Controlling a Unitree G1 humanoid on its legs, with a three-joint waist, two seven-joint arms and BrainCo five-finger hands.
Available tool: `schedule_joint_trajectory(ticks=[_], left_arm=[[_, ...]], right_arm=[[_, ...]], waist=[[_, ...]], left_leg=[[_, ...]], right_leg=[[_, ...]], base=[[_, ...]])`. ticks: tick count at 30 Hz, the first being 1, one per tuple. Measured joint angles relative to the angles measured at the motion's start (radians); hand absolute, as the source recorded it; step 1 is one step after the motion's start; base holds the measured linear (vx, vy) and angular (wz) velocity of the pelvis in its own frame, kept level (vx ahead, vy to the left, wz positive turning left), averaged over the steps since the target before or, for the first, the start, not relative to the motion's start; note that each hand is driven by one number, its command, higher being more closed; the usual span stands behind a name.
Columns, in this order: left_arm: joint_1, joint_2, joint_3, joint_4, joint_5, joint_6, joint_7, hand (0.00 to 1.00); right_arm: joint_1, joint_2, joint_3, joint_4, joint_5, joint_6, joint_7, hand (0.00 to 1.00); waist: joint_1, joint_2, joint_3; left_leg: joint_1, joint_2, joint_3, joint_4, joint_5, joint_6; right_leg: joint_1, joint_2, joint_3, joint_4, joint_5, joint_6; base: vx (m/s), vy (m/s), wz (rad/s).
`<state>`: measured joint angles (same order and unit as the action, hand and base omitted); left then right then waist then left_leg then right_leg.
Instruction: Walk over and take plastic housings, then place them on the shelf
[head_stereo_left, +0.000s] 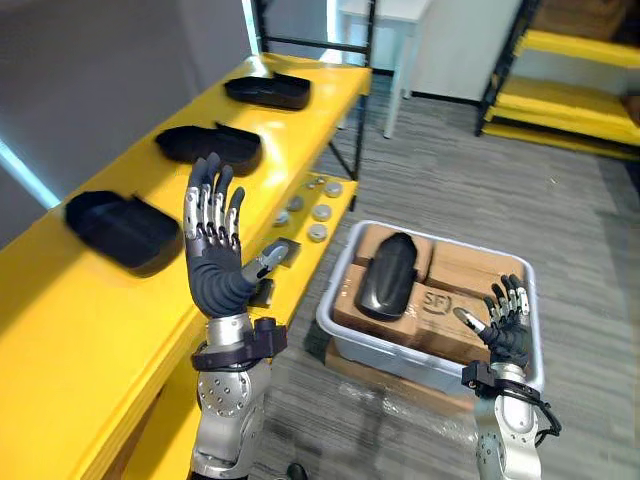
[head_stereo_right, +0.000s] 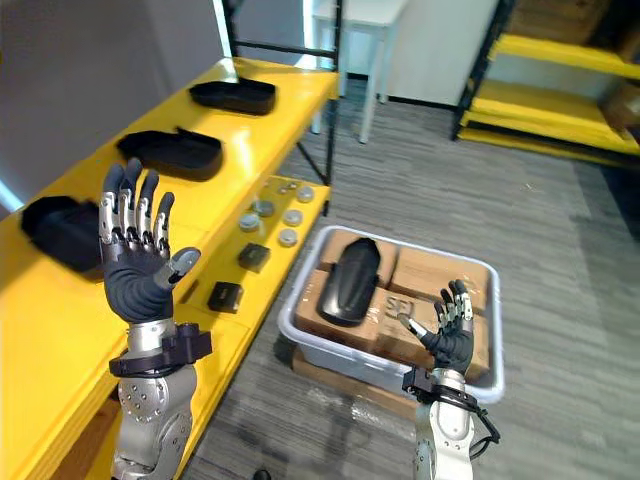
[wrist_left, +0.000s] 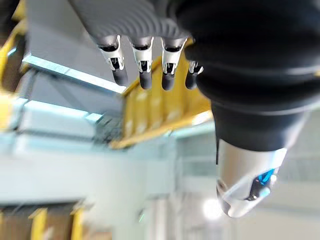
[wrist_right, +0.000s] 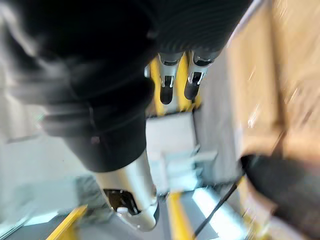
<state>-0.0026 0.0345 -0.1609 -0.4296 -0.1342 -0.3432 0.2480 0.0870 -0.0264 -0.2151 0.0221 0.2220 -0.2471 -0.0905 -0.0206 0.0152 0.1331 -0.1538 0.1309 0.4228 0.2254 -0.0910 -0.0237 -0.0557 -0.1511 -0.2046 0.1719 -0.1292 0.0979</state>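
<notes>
Plastic housings (head_stereo_left: 212, 147) line the yellow shelf (head_stereo_left: 60, 300) beside grey floor (head_stereo_left: 440, 170); left hand (head_stereo_left: 213, 250) and right hand (head_stereo_left: 507, 325) spread empty.

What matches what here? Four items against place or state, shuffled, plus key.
1. left robot hand
2. right robot hand
3. glossy black housing
4. three matte housings

A. lying on cardboard boxes in the grey bin
B. in a row on the yellow shelf
C. open, raised beside the shelf
D. open, low by the bin's near rim

Pairs: 1-C, 2-D, 3-A, 4-B
</notes>
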Motion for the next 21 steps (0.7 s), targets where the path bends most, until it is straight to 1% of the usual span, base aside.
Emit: schedule_joint_trajectory(ticks=[1, 2, 3, 4, 5, 6, 7, 8, 9, 10, 12, 13, 15, 16, 17, 18, 19, 21], left_arm=[[0.011, -0.020, 0.004, 0.046, 0.003, 0.012, -0.017, 0.00], [0.023, -0.034, 0.026, 0.088, 0.005, 0.015, -0.026, 0.00], [0.031, -0.037, 0.044, 0.111, 0.005, 0.016, -0.031, 0.00], [0.034, -0.040, 0.079, 0.154, 0.003, 0.017, -0.034, 0.00], [0.032, -0.047, 0.133, 0.228, 0.002, 0.023, -0.031, 0.00], [0.023, -0.052, 0.164, 0.298, 0.004, 0.033, -0.016, 0.00], [0.002, -0.061, 0.186, 0.404, 0.019, 0.059, 0.005, 0.00], [-0.012, -0.061, 0.193, 0.480, 0.023, 0.078, 0.015, 0.00], [-0.029, -0.058, 0.174, 0.571, 0.036, 0.096, 0.026, 0.00], [-0.033, -0.059, 0.167, 0.605, 0.049, 0.106, 0.029, 0.00], [-0.036, -0.052, 0.153, 0.709, 0.081, 0.133, 0.031, 0.00], [-0.040, -0.049, 0.152, 0.734, 0.080, 0.137, 0.030, 0.00], [-0.057, -0.031, 0.149, 0.822, 0.080, 0.151, 0.030, 0.00], [-0.067, -0.022, 0.144, 0.845, 0.080, 0.153, 0.030, 0.00], [-0.089, -0.007, 0.141, 0.890, 0.079, 0.159, 0.029, 0.00], [-0.103, 0.003, 0.140, 0.927, 0.078, 0.160, 0.029, 0.00], [-0.117, 0.012, 0.139, 0.968, 0.077, 0.161, 0.029, 0.00], [-0.135, 0.017, 0.134, 1.010, 0.077, 0.162, 0.029, 0.00]], right_arm=[[0.024, -0.006, -0.010, 0.007, -0.001, 0.011, 0.000, 0.00], [0.031, -0.013, -0.011, 0.018, -0.002, 0.013, 0.000, 0.00], [0.026, -0.016, -0.010, 0.027, -0.002, 0.013, 0.000, 0.00], [0.010, -0.021, -0.008, 0.038, -0.004, 0.013, -0.001, 0.00], [-0.022, -0.024, -0.009, 0.042, -0.005, 0.013, -0.004, 0.00], [-0.046, -0.027, -0.011, 0.043, -0.005, 0.013, -0.008, 0.00], [-0.083, -0.035, -0.023, 0.053, -0.019, 0.013, -0.027, 0.00], [-0.112, -0.042, -0.033, 0.077, -0.037, 0.014, -0.044, 0.00], [-0.148, -0.050, -0.052, 0.110, -0.045, 0.014, -0.064, 0.00], [-0.165, -0.056, -0.059, 0.126, -0.048, 0.018, -0.081, 0.00], [-0.260, -0.069, -0.060, 0.192, -0.050, 0.035, -0.134, 0.00], [-0.290, -0.076, -0.058, 0.216, -0.051, 0.040, -0.146, 0.00], [-0.447, -0.109, -0.058, 0.327, -0.051, 0.069, -0.189, 0.00], [-0.498, -0.121, -0.058, 0.360, -0.051, 0.076, -0.201, 0.00], [-0.599, -0.147, -0.058, 0.429, -0.051, 0.083, -0.221, 0.00], [-0.674, -0.165, -0.058, 0.484, -0.051, 0.088, -0.235, 0.00], [-0.761, -0.186, -0.057, 0.544, -0.049, 0.095, -0.255, 0.00], [-0.857, -0.215, -0.057, 0.607, -0.049, 0.099, -0.274, 0.00]], waist=[[-0.009, 0.001, 0.002], [-0.012, 0.004, 0.010], [-0.011, 0.005, 0.014], [-0.008, 0.012, 0.026], [-0.006, 0.015, 0.055], [-0.007, 0.020, 0.078], [-0.008, 0.029, 0.105], [-0.011, 0.033, 0.125], [-0.011, 0.037, 0.146], [-0.010, 0.041, 0.153], [-0.001, 0.052, 0.187], [0.002, 0.055, 0.198], [0.021, 0.069, 0.233], [0.029, 0.071, 0.247], [0.042, 0.074, 0.269], [0.048, 0.077, 0.274], [0.062, 0.078, 0.277], [0.076, 0.079, 0.289]], left_leg=[[0.002, 0.019, -0.009, -0.010, 0.012, -0.009], [0.001, 0.046, -0.011, -0.005, 0.013, -0.009], [-0.004, 0.061, -0.014, 0.002, 0.013, -0.009], [-0.019, 0.083, -0.016, 0.017, 0.012, -0.009], [-0.043, 0.102, -0.018, 0.023, 0.015, -0.011], [-0.061, 0.105, -0.034, 0.016, 0.031, -0.026], [-0.075, 0.099, -0.069, -0.009, 0.051, -0.045], [-0.075, 0.091, -0.076, -0.033, 0.069, -0.051], [-0.075, 0.071, -0.100, -0.065, 0.095, -0.045], [-0.075, 0.063, -0.115, -0.079, 0.103, -0.041], [-0.072, 0.047, -0.126, -0.097, 0.116, -0.036], [-0.069, 0.044, -0.128, -0.097, 0.116, -0.036], [-0.069, 0.037, -0.137, -0.093, 0.117, -0.035], [-0.069, 0.037, -0.137, -0.091, 0.117, -0.035], [-0.075, 0.037, -0.137, -0.085, 0.117, -0.035], [-0.093, 0.037, -0.143, -0.080, 0.117, -0.035], [-0.117, 0.038, -0.145, -0.079, 0.117, -0.034], [-0.138, 0.036, -0.147, -0.078, 0.119, -0.030]], right_leg=[[0.011, 0.026, -0.001, -0.027, 0.007, -0.010], [0.016, 0.054, 0.002, -0.041, 0.017, -0.022], [0.010, 0.067, 0.004, -0.043, 0.021, -0.027], [-0.006, 0.086, 0.006, -0.042, 0.030, -0.033], [-0.033, 0.103, 0.006, -0.042, 0.038, -0.037], [-0.051, 0.110, 0.004, -0.043, 0.043, -0.043], [-0.070, 0.113, -0.002, -0.044, 0.046, -0.044], [-0.074, 0.109, -0.010, -0.045, 0.047, -0.044], [-0.076, 0.099, -0.027, -0.047, 0.047, -0.044], [-0.075, 0.094, -0.033, -0.051, 0.047, -0.044], [-0.069, 0.079, -0.045, -0.058, 0.047, -0.044], [-0.065, 0.075, -0.047, -0.058, 0.047, -0.043], [-0.061, 0.068, -0.050, -0.057, 0.053, -0.041], [-0.061, 0.067, -0.049, -0.057, 0.056, -0.041], [-0.066, 0.066, -0.047, -0.057, 0.060, -0.042], [-0.079, 0.067, -0.049, -0.057, 0.065, -0.042], [-0.104, 0.068, -0.047, -0.057, 0.073, -0.042], [-0.126, 0.066, -0.046, -0.058, 0.081, -0.042]], base=[[0.02, -0.238, -0.26], [0.02, -0.224, -0.24], [-0.02, -0.206, -0.29], [-0.05, -0.212, -0.33], [-0.07, -0.146, -0.28], [-0.08, -0.096, -0.13], [-0.06, -0.048, 0.12], [-0.07, -0.020, 0.31], [-0.04, 0.006, 0.37], [-0.03, 0.025, 0.39], [0.00, 0.032, 0.21], [-0.01, 0.035, 0.12], [-0.03, 0.034, 0.07], [-0.05, 0.029, -0.03], [-0.07, 0.025, -0.02], [-0.09, 0.032, -0.03], [-0.07, 0.027, 0.00], [-0.04, 0.025, -0.01]])
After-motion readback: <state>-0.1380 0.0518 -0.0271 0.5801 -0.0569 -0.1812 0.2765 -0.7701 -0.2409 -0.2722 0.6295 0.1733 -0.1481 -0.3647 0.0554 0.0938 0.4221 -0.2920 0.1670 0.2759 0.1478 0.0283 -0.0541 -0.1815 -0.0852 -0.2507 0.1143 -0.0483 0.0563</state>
